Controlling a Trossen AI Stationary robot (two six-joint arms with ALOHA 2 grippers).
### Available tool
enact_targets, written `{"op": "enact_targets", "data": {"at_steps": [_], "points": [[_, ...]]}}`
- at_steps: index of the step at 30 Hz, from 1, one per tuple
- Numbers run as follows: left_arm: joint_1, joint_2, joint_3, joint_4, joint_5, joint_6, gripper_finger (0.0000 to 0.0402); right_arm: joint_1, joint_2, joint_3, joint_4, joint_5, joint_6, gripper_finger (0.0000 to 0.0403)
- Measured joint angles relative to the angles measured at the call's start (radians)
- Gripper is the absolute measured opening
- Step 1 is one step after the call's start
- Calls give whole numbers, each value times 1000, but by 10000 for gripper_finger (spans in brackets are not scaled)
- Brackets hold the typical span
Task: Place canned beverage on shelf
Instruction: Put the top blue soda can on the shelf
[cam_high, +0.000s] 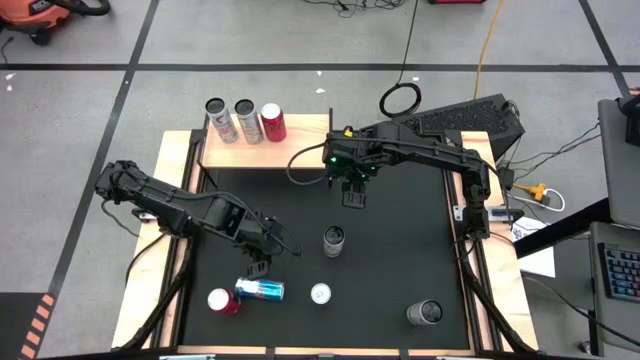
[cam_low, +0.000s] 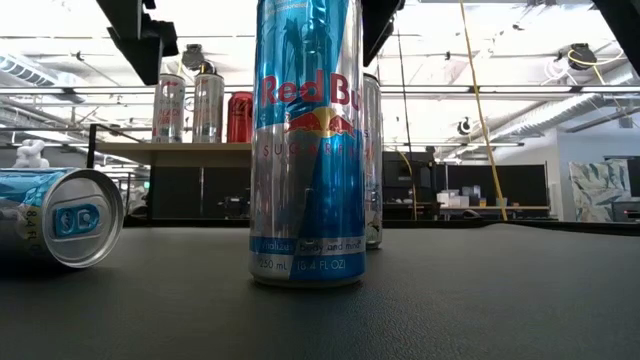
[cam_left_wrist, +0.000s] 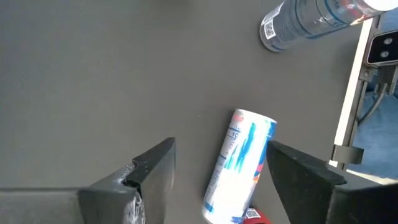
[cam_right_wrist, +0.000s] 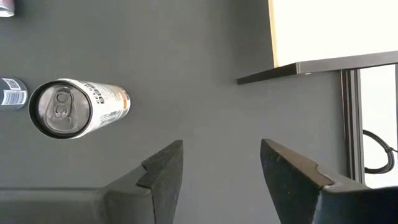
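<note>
The wooden shelf (cam_high: 290, 152) stands at the table's far left and bears three upright cans (cam_high: 244, 121); it also shows in the low view (cam_low: 170, 150) and the right wrist view (cam_right_wrist: 329, 31). A blue and silver can (cam_high: 260, 290) lies on its side on the black mat near the front left; it also shows in the left wrist view (cam_left_wrist: 239, 165). My left gripper (cam_high: 262, 262) hovers over it, open, its fingers (cam_left_wrist: 155, 165) standing on either side without touching. My right gripper (cam_high: 352, 195) is open and empty over the mat, near the shelf's right end.
A red can (cam_high: 222, 300) stands beside the lying can. Upright cans stand mid-table (cam_high: 333, 240), front centre (cam_high: 320, 294) and front right (cam_high: 424, 313). The front one fills the low view (cam_low: 305, 150). The right wrist view shows the mid-table can (cam_right_wrist: 68, 107).
</note>
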Motion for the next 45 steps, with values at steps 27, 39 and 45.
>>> {"op": "enact_targets", "data": {"at_steps": [27, 39, 45], "points": [[1, 0, 0, 44, -4, 9, 251, 0, 0, 0, -3, 0, -5, 194], [0, 0, 0, 82, 28, 33, 251, 0, 0, 0, -2, 0, -5, 194], [0, 0, 0, 81, 62, 30, 261, 0, 0, 0, -3, 0, -5, 194]]}}
